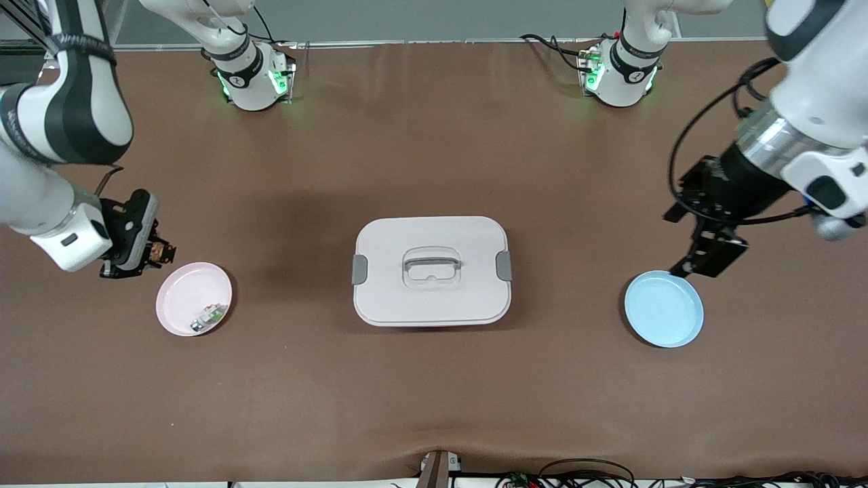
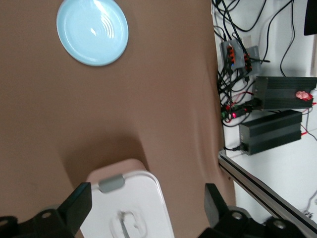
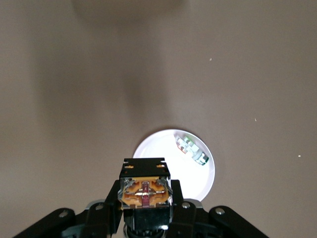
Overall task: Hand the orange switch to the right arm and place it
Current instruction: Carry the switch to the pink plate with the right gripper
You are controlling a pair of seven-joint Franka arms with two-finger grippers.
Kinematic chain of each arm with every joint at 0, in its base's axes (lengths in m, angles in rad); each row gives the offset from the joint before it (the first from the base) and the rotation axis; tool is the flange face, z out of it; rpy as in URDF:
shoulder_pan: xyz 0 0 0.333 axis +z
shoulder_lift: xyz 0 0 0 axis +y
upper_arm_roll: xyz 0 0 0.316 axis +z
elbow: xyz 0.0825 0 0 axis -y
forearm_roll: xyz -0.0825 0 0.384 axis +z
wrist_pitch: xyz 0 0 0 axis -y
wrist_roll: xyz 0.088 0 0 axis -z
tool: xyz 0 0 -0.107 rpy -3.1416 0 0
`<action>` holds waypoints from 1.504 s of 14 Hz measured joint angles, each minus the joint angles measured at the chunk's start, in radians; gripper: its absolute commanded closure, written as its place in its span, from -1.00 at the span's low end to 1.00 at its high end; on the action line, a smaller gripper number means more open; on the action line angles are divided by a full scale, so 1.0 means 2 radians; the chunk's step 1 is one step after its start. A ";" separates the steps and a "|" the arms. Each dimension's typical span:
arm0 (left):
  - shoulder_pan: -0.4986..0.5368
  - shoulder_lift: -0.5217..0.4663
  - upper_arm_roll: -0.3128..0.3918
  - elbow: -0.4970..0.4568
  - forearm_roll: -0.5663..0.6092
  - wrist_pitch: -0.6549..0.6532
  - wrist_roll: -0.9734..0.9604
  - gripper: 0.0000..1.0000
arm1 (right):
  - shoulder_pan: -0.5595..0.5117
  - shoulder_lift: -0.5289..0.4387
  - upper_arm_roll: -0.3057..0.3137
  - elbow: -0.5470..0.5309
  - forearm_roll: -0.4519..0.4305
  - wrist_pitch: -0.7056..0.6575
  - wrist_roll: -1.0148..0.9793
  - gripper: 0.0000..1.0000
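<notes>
Two black fingers of the right gripper [image 3: 145, 210] clamp the orange switch [image 3: 145, 191], a small black part with an orange face, above the table just beside the pink plate [image 1: 183, 291]. Its lower body is hidden between the fingers. The left gripper [image 1: 705, 261] hangs open over the blue plate [image 1: 668, 315]

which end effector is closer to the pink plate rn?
Right. The right end effector, shut on the orange switch, hangs beside the pink plate. The left end effector is open by the blue plate.
</notes>
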 measured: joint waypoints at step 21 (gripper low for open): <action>0.152 -0.036 -0.015 -0.092 0.008 -0.073 0.734 -1.00 | -0.043 0.088 0.005 -0.154 -0.119 0.300 0.043 1.00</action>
